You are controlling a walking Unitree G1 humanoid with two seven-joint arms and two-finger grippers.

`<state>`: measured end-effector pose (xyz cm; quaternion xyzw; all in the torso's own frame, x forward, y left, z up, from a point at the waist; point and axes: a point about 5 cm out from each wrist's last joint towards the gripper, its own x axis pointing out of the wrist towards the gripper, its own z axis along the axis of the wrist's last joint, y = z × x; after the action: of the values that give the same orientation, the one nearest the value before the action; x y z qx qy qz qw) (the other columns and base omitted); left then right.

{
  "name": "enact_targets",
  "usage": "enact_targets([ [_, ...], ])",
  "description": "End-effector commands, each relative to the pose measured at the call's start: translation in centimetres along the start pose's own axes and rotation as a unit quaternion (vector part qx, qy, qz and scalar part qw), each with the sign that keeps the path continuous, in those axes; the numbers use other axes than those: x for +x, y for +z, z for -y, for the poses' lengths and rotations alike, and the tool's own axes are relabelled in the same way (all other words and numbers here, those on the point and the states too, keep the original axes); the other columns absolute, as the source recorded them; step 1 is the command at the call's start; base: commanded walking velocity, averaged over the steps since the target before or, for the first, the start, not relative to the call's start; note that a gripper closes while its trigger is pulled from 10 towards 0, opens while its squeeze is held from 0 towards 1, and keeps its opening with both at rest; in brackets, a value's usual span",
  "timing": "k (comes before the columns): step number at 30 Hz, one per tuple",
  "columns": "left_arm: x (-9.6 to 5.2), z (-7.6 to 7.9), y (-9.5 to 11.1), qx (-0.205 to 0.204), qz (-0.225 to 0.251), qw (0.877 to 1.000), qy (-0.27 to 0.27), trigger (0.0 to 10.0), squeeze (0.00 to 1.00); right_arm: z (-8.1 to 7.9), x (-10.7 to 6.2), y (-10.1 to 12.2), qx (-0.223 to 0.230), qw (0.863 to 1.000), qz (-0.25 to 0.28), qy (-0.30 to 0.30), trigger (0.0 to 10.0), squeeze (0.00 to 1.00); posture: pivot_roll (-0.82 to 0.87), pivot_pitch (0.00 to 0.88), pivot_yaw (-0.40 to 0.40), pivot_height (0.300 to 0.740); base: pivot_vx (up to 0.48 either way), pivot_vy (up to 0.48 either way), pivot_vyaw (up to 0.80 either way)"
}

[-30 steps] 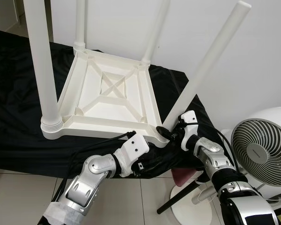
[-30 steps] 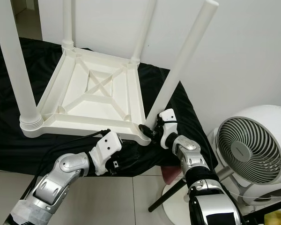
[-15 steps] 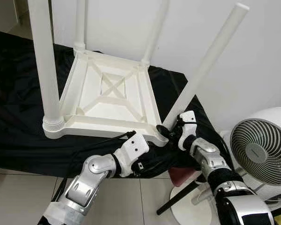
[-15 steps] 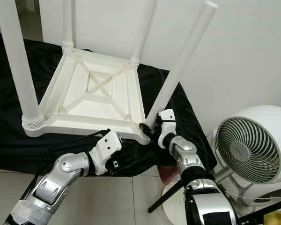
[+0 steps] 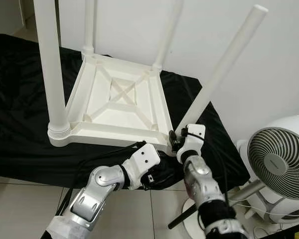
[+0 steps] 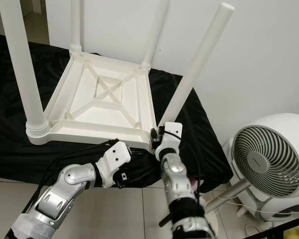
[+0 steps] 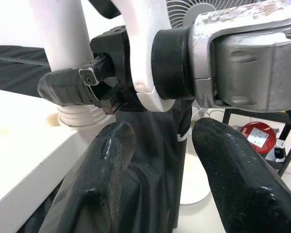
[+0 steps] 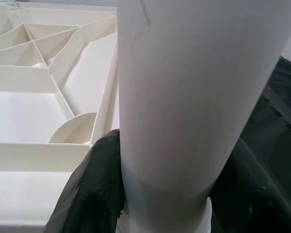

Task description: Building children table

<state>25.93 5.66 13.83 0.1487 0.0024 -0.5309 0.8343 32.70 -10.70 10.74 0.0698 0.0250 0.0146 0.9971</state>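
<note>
A white plastic children's table lies upside down on a black cloth. Three of its legs stand upright. The fourth leg leans out to the right from the table's near right corner. My right gripper is shut on the base of this leg, one black finger on each side of the white leg. My left gripper is low, just under the near edge beside that corner. It is open, and its fingers hold nothing.
A white floor fan stands close on the right, its stand near my right arm. A white wall rises behind the table. Tiled floor lies in front of the cloth's edge. A red object sits low by the fan.
My right forearm has swung left, in under the table's corner, with its gripper still on the leg's base. The leg leans much as before. The left arm has barely moved.
</note>
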Motion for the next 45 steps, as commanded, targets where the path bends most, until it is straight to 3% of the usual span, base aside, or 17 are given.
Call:
enact_targets([
  [1, 0.2, -0.1, 0.2, 0.004, 0.0, 1.0, 0.006, 10.0, 0.0, 1.8, -0.5, -1.6, -0.015, 0.998, -0.04, -0.037, 10.0, 0.0, 0.12, 0.001, -0.218, 0.74, 0.0, 0.0, 0.0],
  [8, 0.1, -0.3, 0.1, 0.007, -0.002, 1.0, 0.01, 10.0, 0.0, 2.2, -0.7, -0.8, -0.016, 0.999, -0.03, -0.042, 10.0, 0.0, 0.13, 0.0, -0.225, 0.74, 0.0, 0.0, 0.0],
  [9, 0.0, -0.3, 0.1, 0.008, -0.001, 1.0, 0.014, 10.0, 0.0, 2.3, -1.1, -0.8, -0.013, 0.999, -0.023, -0.043, 10.0, 1.0, 0.14, 0.0, -0.228, 0.74, 0.0, 0.0, 0.0],
  [15, -0.1, -0.3, 0.1, 0.008, -0.002, 1.0, 0.017, 10.0, 0.0, 2.6, -1.6, -0.4, 0.002, 1.0, 0.002, -0.022, 10.0, 1.0, 0.14, 0.0, -0.23, 0.74, 0.0, 0.0, 0.0],
  [22, -0.5, -0.2, 0.0, 0.003, 0.003, 1.0, 0.015, 10.0, 0.0, 3.8, -1.3, -1.0, -0.014, 0.998, -0.028, 0.063, 10.0, 1.0, 0.13, 0.0, -0.226, 0.74, 0.0, 0.0, 0.0],
  [23, -0.5, -0.3, 0.1, 0.002, 0.006, 1.0, 0.017, 10.0, 0.0, 4.1, -1.2, -0.8, -0.019, 0.995, -0.03, 0.091, 10.0, 0.0, 0.13, 0.0, -0.227, 0.74, 0.0, 0.0, 0.0],
  [29, -0.3, -0.5, 0.2, 0.008, 0.007, 1.0, 0.016, 10.0, 0.0, 5.1, -0.6, 0.0, -0.054, 0.985, -0.025, 0.164, 10.0, 0.0, 0.13, 0.0, -0.222, 0.74, 0.0, 0.0, 0.0],
  [35, -0.3, -0.5, 0.5, 0.014, 0.017, 1.0, 0.017, 10.0, 0.0, 6.0, 0.2, 1.4, -0.119, 0.959, -0.018, 0.257, 10.0, 0.0, 0.14, 0.0, -0.22, 0.74, 0.0, 0.0, 0.0],
  [45, -0.4, -0.6, 0.5, 0.014, 0.012, 1.0, 0.019, 10.0, 0.0, 5.1, 1.5, 1.6, -0.154, 0.936, -0.036, 0.314, 10.0, 0.0, 0.15, 0.0, -0.218, 0.74, 0.0, 0.0, 0.0],
])
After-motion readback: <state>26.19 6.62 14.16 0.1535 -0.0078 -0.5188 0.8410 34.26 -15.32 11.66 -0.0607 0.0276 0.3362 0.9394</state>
